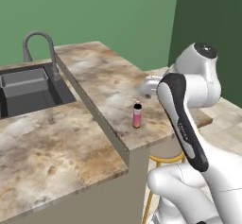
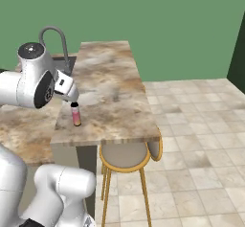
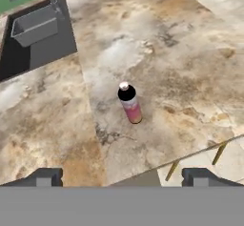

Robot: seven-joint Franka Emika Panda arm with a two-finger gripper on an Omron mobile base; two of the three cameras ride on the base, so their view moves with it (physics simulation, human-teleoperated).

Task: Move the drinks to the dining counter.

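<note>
Pink bottle (image 3: 130,104) upright on marbled dining counter (image 3: 190,67) near its stool-side edge, gripper (image 3: 121,177) above with fingers spread wide, holding nothing; liable to topple if clipped by a careless retreat.

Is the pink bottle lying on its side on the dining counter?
No, the pink bottle stands upright on the dining counter, black cap on top, near the edge above the stool.

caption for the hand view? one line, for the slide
Open gripper above the pink bottle, which stands upright on the dining counter near its stool-side edge, sink at upper left.
</note>
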